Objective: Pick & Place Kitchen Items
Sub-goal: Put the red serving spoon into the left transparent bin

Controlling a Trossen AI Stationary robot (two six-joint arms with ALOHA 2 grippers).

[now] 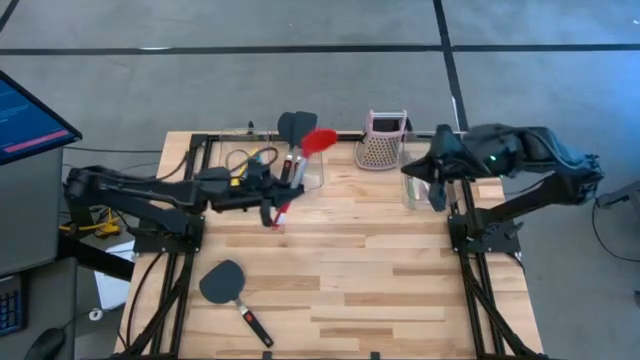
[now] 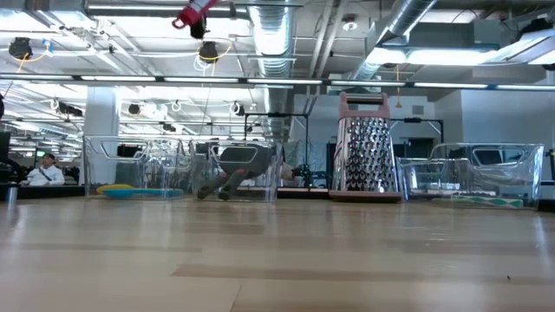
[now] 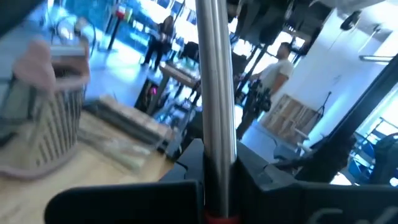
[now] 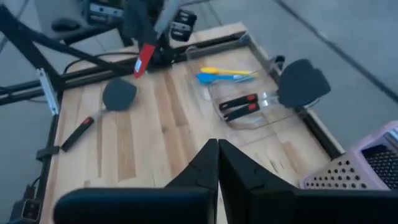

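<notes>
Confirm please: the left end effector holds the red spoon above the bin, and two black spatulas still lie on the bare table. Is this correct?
Not quite. The high view shows only one black spatula on the bare table; the others are in the bin. The left end effector does hold the red spoon above it.

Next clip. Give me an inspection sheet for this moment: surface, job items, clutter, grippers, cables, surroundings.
Surface: wooden table, mostly bare.
Job's things: red spoon held in the air; one black spatula lying on the table; binned spatulas and yellow and blue spoons in the left clear bin.
Clutter: box grater; right clear bin.
Grippers: left gripper jaws shut on the spoon's shaft; right gripper jaws shut, empty, over the right bin.
Cables: yellow cable by the left arm.
Surroundings: monitor; seated person far off.
</notes>
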